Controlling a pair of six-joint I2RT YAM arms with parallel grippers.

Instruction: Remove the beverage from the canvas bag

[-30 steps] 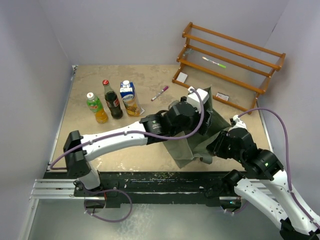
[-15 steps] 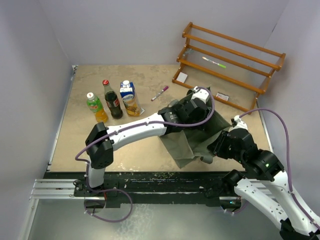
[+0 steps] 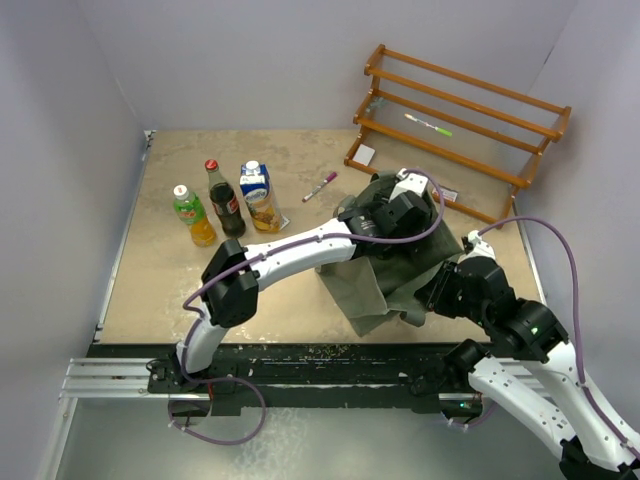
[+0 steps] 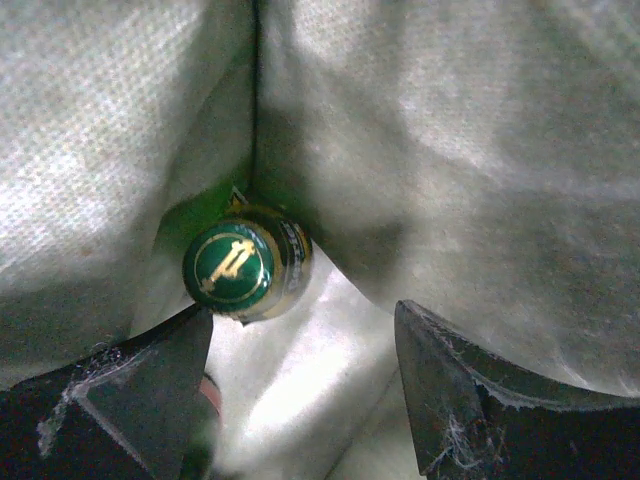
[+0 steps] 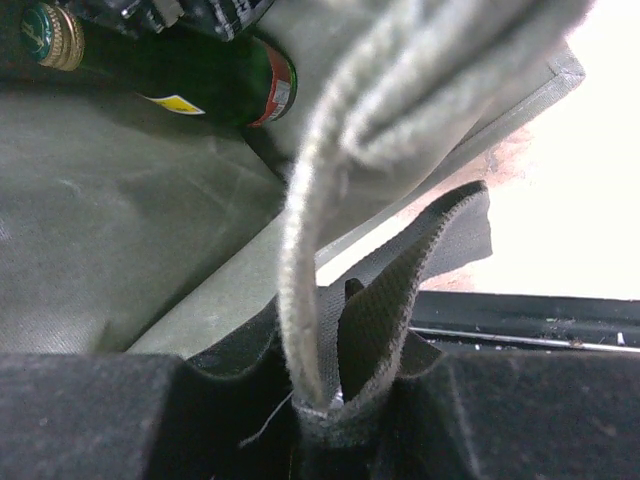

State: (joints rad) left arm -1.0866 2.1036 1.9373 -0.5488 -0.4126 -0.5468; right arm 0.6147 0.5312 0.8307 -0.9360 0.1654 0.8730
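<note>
The grey-green canvas bag (image 3: 366, 288) lies slumped at the table's front right. My left gripper (image 3: 404, 212) is inside its mouth. In the left wrist view the gripper (image 4: 302, 315) is open, and a green bottle with a green and gold cap (image 4: 230, 265) lies between fabric folds just ahead of the left fingertip (image 4: 190, 330). My right gripper (image 3: 432, 296) is shut on the bag's strap (image 5: 305, 300) at the near edge and holds the fabric up. The green bottle (image 5: 195, 80) also shows inside the bag in the right wrist view.
A green-tea bottle (image 3: 192, 216), a cola bottle (image 3: 225, 200) and a drink carton (image 3: 258, 196) stand at the back left. A marker (image 3: 320, 186) lies mid-table. A wooden rack (image 3: 460, 125) with a green pen (image 3: 428, 125) stands at the back right.
My left arm has stretched further right and away, and its gripper has gone deeper into the bag's mouth. The right gripper and the bag's near edge have stayed put.
</note>
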